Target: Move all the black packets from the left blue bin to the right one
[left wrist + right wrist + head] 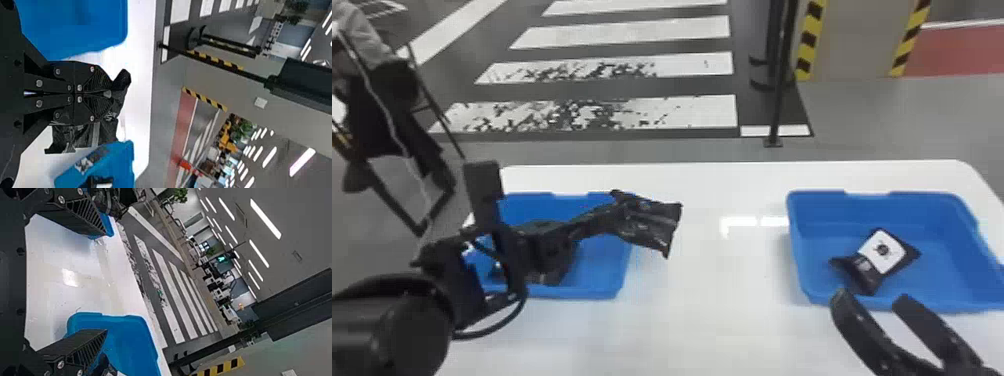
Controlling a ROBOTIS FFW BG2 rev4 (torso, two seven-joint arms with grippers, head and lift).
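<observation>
My left gripper (618, 216) is shut on a black packet (654, 225), held above the right wall of the left blue bin (618, 280) and jutting out over the white table. In the left wrist view, the left gripper (109, 94) pinches the dark crumpled packet (122, 80). One black packet with a white label (882, 252) lies tilted inside the right blue bin (922, 200). Just in front of that bin's near wall, my right gripper (872, 300) stands open; its fingers are spread in the right wrist view too, the gripper (105, 281) holding nothing. The left arm hides much of the left bin.
The white table (707, 280) spans the space between both bins. Behind it stands a dark pole (777, 100) on the floor, and at the far left is a dark chair-like frame (392, 200).
</observation>
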